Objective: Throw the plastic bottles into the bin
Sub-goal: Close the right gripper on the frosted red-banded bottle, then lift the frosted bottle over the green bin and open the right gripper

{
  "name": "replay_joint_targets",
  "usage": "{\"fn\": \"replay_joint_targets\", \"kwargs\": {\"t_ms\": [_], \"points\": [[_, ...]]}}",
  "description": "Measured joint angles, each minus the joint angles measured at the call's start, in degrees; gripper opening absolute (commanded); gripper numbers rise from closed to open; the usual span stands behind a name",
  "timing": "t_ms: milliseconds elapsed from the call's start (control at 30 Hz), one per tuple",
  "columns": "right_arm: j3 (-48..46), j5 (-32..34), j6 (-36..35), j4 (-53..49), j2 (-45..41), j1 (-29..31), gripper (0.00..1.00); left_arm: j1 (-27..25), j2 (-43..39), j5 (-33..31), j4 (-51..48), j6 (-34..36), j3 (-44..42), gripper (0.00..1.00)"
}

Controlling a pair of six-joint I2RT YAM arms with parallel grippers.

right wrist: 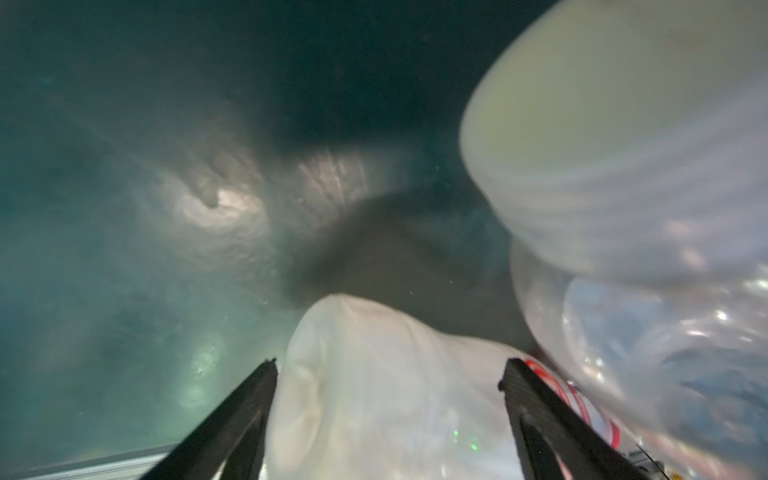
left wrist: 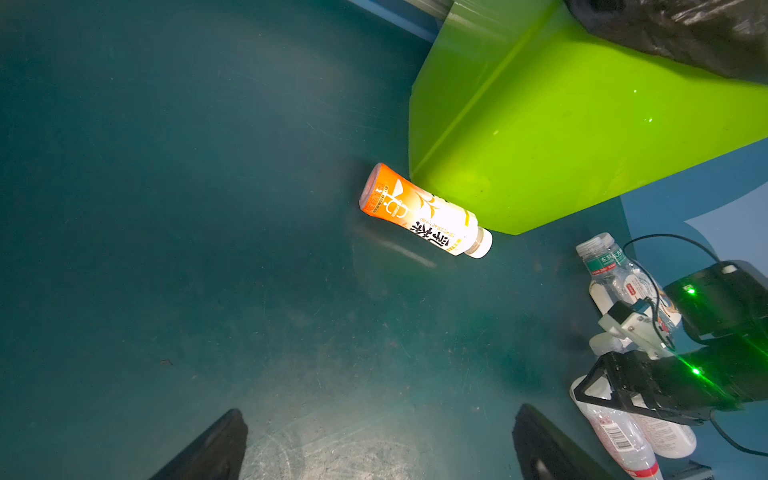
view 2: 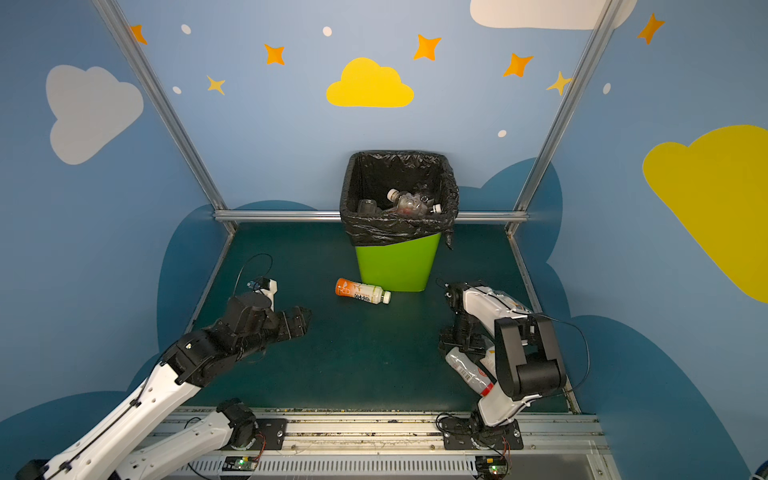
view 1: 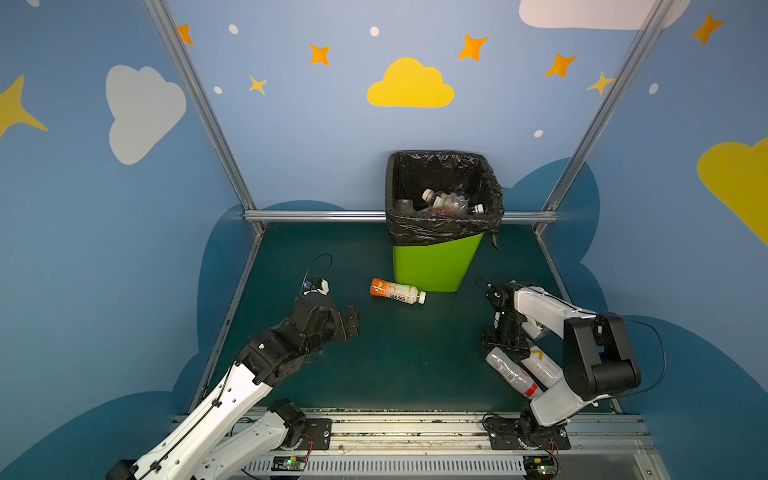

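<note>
The lime-green bin [view 1: 436,266] [view 2: 399,266] [left wrist: 561,137] with a black bag stands at the back and holds several plastic bottles [view 1: 444,201]. An orange-and-white bottle [view 1: 397,291] [view 2: 361,291] [left wrist: 424,210] lies on the mat at the bin's foot. My left gripper [view 1: 352,322] [view 2: 305,320] [left wrist: 380,413] hovers open and empty, left of that bottle. My right gripper [view 1: 500,351] [view 2: 461,347] [right wrist: 388,363] straddles the base end of a clear red-labelled bottle [view 1: 513,374] [view 2: 469,370] [right wrist: 374,395] lying on the mat. Its fingers are on either side of it; whether they grip it cannot be told.
A white bottle with a yellow mark [view 1: 542,365] [left wrist: 669,440] lies right beside the straddled one, partly under the right arm. A clear green-labelled bottle [left wrist: 606,266] lies behind the right gripper. Metal rails and blue walls enclose the dark green mat [view 1: 395,365].
</note>
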Motion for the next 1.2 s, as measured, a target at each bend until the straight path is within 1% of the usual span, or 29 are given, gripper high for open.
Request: {"fn": "replay_joint_targets", "kwargs": {"t_ms": [67, 167, 333, 567, 733, 867, 1033, 1200], "points": [[0.0, 0.0, -0.1, 0.2, 1.4, 0.2, 0.8, 0.0, 0.3, -0.3, 0.0, 0.2, 0.0, 1.0], [0.0, -0.2, -0.2, 0.6, 2.8, 1.0, 0.71, 0.0, 1.0, -0.6, 0.0, 0.6, 0.0, 1.0], [-0.1, -1.3, 0.1, 1.9, 2.9, 2.6, 0.51, 0.1, 1.5, -0.6, 0.0, 0.9, 0.0, 1.0], [-0.3, -3.3, 1.0, 4.7, 1.0, 4.0, 0.35, 0.6, 2.6, -0.6, 0.0, 1.7, 0.0, 1.0], [2.2, -5.1, 3.4, 6.5, -1.6, 4.7, 0.32, 0.7, 3.4, -0.5, 0.0, 2.0, 0.0, 1.0], [4.9, -5.4, 4.7, 6.8, -4.9, 5.1, 0.31, 0.7, 3.4, -0.4, 0.0, 2.1, 0.0, 1.0], [6.3, -4.7, 6.0, 6.5, -12.5, 5.4, 0.29, 0.8, 3.4, -0.5, -0.3, 2.2, 0.3, 1.0], [8.0, -4.0, 7.1, 6.2, -22.6, 5.5, 0.29, 1.0, 4.2, -0.5, -0.7, 3.2, 2.0, 1.0]]}}
